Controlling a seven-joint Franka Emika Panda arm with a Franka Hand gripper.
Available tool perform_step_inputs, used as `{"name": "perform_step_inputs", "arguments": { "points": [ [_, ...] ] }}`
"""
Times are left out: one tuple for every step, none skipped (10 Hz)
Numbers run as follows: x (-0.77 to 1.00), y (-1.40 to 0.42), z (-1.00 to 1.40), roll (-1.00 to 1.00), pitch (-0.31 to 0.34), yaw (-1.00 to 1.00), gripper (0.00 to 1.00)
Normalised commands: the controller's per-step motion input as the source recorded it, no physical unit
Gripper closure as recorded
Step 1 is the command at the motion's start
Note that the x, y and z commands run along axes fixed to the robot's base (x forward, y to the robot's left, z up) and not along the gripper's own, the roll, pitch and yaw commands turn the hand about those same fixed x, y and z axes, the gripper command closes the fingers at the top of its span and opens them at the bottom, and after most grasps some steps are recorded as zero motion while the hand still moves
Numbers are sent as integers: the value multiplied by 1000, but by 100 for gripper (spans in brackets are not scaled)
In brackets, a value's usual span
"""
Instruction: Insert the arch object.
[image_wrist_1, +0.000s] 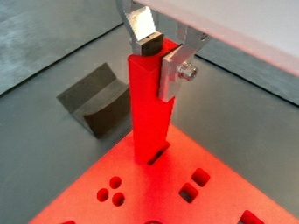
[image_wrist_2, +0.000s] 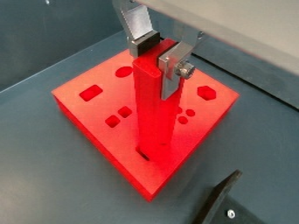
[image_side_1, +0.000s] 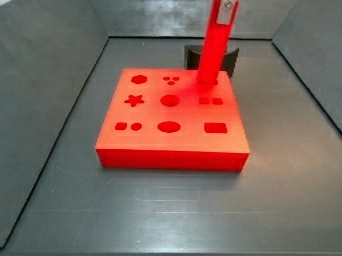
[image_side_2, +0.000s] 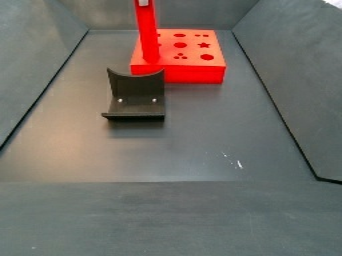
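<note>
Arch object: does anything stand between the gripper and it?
The gripper is shut on the tall red bar held upright at the red board, so the jaws are occupied. That bar is the arch object; the only dark thing is the fixture on the floor beside the board.

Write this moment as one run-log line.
tool shut on top of tall red bar | bar upright, foot on red board | fixture on floor beside board, apart from tool | arch object is the red bar

Gripper gripping red bar
</note>
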Motion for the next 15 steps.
{"name": "perform_step_inputs", "arguments": {
  "points": [
    [-111,-71,-140,0,-129,254,100],
    [0,-80,-123,0,-91,329,100],
    [9,0,-97,-20,-86,274,100],
    [0,0,-63,-7,-53,66,100],
    [0,0,-9,0,-3,-63,100],
    [0,0,0,46,0,-229,100],
    [0,0,3,53,0,-357,100],
    [0,0,117,0,-11,-357,100],
    [0,0,137,-96,-93,-271,100],
    [0,40,249,-173,-139,-246,100],
    [0,43,389,-206,-139,-183,100],
    [0,69,151,-194,-170,-120,100],
    [0,69,0,-174,-191,0,100],
    [-26,43,-143,-159,-199,0,100],
    [-100,9,-189,-137,-189,0,100]
  ]
}}
